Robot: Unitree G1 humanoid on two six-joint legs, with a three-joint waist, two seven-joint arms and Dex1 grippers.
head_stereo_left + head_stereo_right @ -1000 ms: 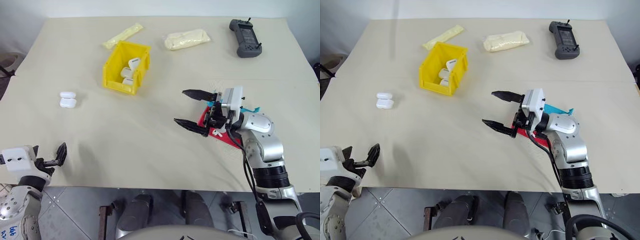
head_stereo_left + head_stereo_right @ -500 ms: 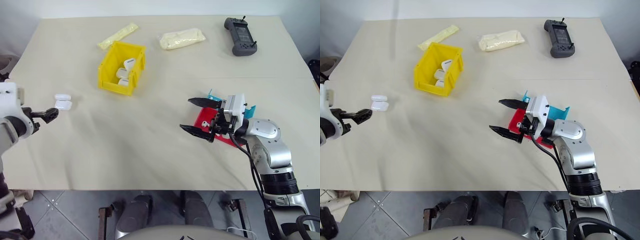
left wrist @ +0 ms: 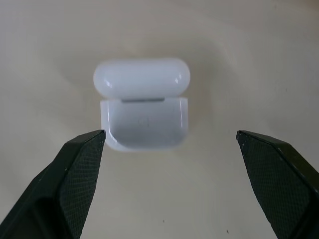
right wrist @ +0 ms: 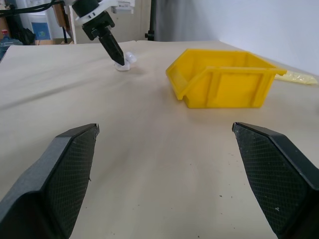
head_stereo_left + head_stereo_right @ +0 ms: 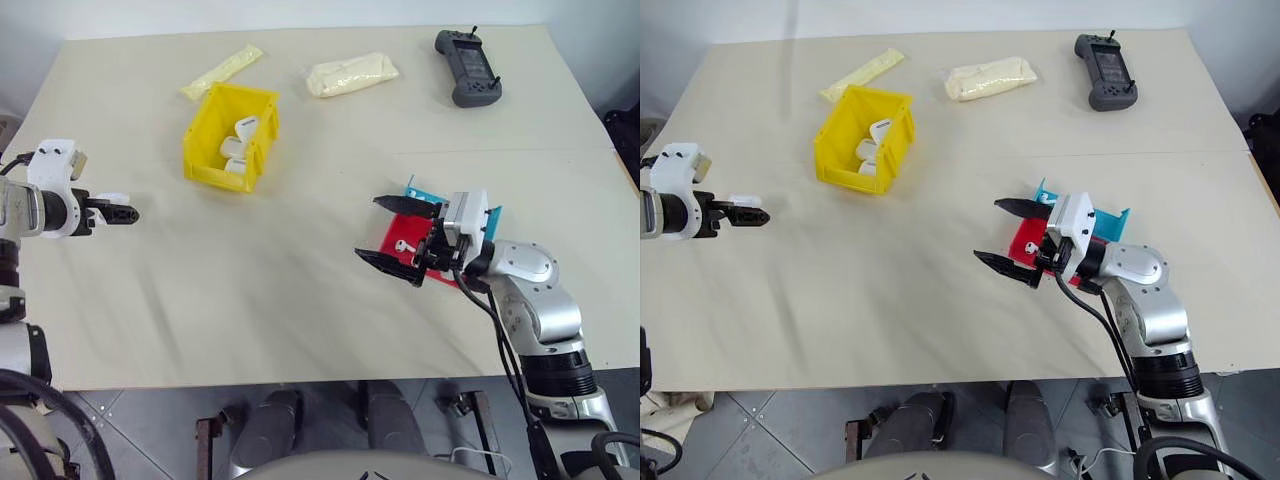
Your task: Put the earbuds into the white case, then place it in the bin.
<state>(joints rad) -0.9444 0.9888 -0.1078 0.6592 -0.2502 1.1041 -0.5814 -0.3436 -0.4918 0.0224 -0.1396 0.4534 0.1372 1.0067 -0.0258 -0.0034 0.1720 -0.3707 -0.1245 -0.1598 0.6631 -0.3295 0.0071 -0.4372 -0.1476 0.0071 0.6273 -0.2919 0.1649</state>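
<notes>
Yellow bin point(image 4: 227, 79) beyond wide-apart jaws, left gripper point(image 4: 118, 60) farther back

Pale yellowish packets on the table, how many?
2, both at the table's far edge: a long thin packet beyond the yellow bin, and a plumper packet between it and the black handheld controller.

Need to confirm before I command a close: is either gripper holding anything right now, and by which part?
Nothing is held. The left gripper is open above the white case, not touching it. The right gripper is open and empty.
</notes>
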